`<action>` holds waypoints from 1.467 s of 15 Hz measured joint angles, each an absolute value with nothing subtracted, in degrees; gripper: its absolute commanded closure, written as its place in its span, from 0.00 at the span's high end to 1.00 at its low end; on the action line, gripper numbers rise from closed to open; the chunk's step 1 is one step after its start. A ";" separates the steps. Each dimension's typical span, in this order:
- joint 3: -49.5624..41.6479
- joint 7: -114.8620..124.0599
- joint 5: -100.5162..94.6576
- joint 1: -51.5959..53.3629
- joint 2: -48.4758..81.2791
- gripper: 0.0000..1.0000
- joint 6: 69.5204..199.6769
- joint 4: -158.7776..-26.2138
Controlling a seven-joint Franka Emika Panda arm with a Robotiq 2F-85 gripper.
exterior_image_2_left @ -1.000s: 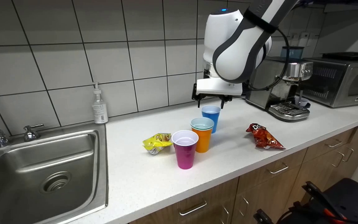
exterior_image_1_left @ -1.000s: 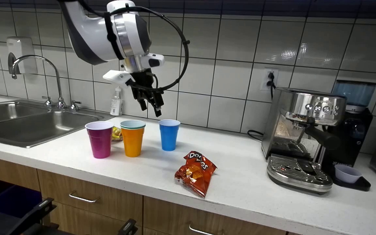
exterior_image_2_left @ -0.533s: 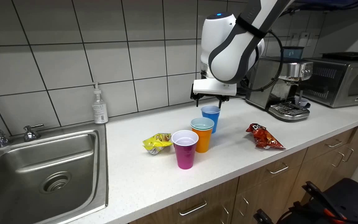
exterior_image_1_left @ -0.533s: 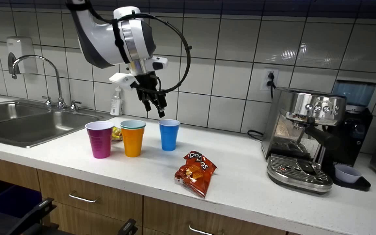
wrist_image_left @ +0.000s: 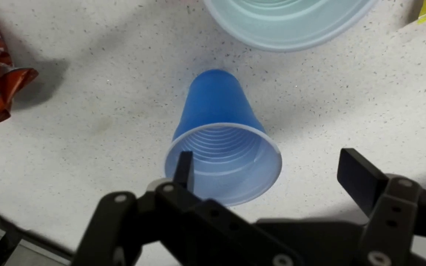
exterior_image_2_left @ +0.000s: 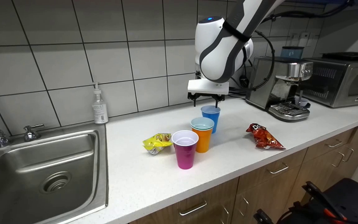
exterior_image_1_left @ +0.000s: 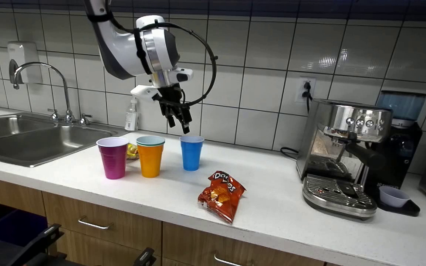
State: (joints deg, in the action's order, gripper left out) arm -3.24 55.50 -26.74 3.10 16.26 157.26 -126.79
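My gripper (wrist_image_left: pixel 267 159) stands open with nothing between its fingers, and in both exterior views it hangs just above the blue cup (exterior_image_1_left: pixel 191 155). In the wrist view one finger (wrist_image_left: pixel 184 170) overlaps the mouth of the upright blue cup (wrist_image_left: pixel 216 96), while the other lies off to its side. An orange cup (exterior_image_2_left: pixel 204 141) with a pale teal cup (exterior_image_2_left: pixel 202 123) nested in it is close by. Beside them stands a magenta cup (exterior_image_2_left: pixel 185 154). A red Doritos bag (exterior_image_1_left: pixel 224 195) lies near the counter's front edge, and a yellow snack bag (exterior_image_2_left: pixel 157 143) lies behind the magenta cup.
A tiled wall (exterior_image_1_left: pixel 220 88) rises behind the counter. To one side is a steel sink (exterior_image_2_left: pixel 101 174) with a soap bottle (exterior_image_2_left: pixel 99 109) at its corner. Towards the opposite end are an espresso machine (exterior_image_1_left: pixel 342 125), a grinder (exterior_image_1_left: pixel 401 147) and a microwave (exterior_image_2_left: pixel 343 81).
The arm has shifted sideways and slightly lower, rightward in an exterior view and leftward in an exterior view from elsewhere. The gripper stays open, and the cups and bags have not moved.
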 measured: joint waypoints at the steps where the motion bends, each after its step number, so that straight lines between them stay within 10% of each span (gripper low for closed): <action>1: -3.61 55.19 -25.63 3.84 16.86 1.00 156.57 -125.98; 22: -6.81 51.96 -17.01 7.41 28.74 1.00 149.86 -111.44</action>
